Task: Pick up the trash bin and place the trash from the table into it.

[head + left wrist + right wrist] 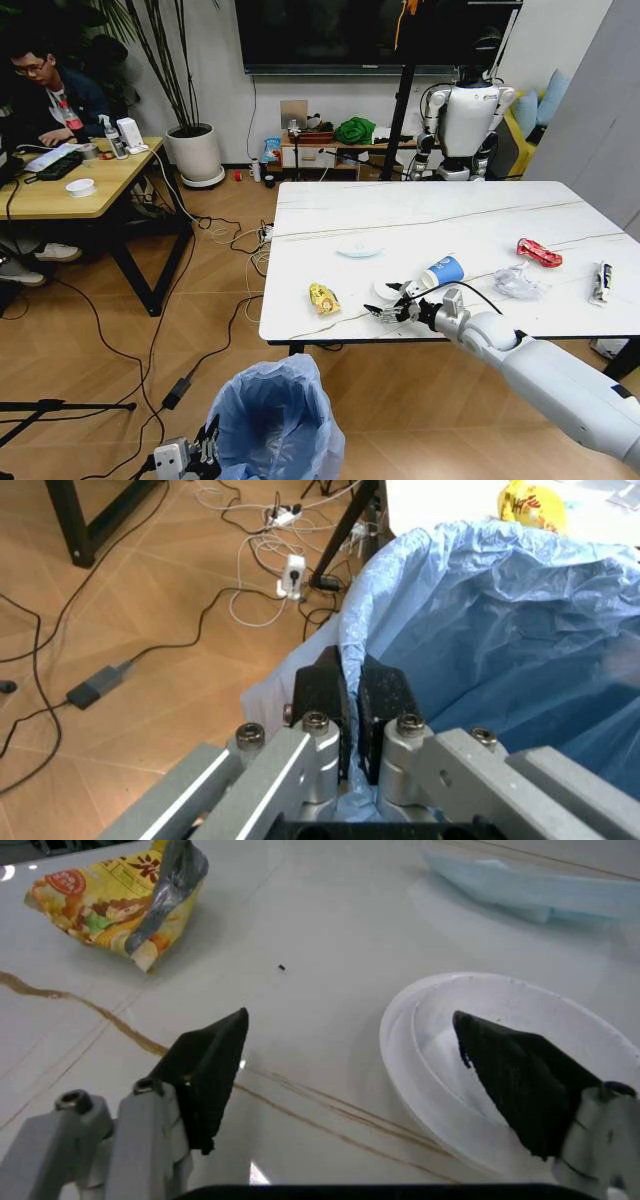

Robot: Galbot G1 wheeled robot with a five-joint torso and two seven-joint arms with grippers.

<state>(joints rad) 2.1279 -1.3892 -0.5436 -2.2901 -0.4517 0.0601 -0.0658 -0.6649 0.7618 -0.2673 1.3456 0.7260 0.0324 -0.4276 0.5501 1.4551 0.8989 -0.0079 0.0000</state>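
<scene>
**Bin held at the rim while gripper stood over white lid**

The left gripper (350, 705) was clamped on the frilly rim of the trash bin (275, 420), pinching the thin light-blue liner between its black pads, with the bin held off the table's near left corner. The bag looked soft and slippery; judged from that, the firm rim under the plastic was the sensible place to hold, since film alone could tear or slide.

On the table (480, 215), the right gripper (395, 305) stood with its fingers spread wide, one black pad (515, 1084) over a white round lid (500, 1065) near the front edge, the other over bare marble. The lid looked light, thin and flat, likely best pinched across its raised lip.

A crumpled yellow snack packet (323, 298) lay towards the front left corner, a blue-and-white paper cup (441, 272) on its side just beyond the gripper. Farther right sat clear plastic film (518, 283), a red wrapper (539, 252) and a black-and-white sachet (600, 281) by the right edge.
</scene>
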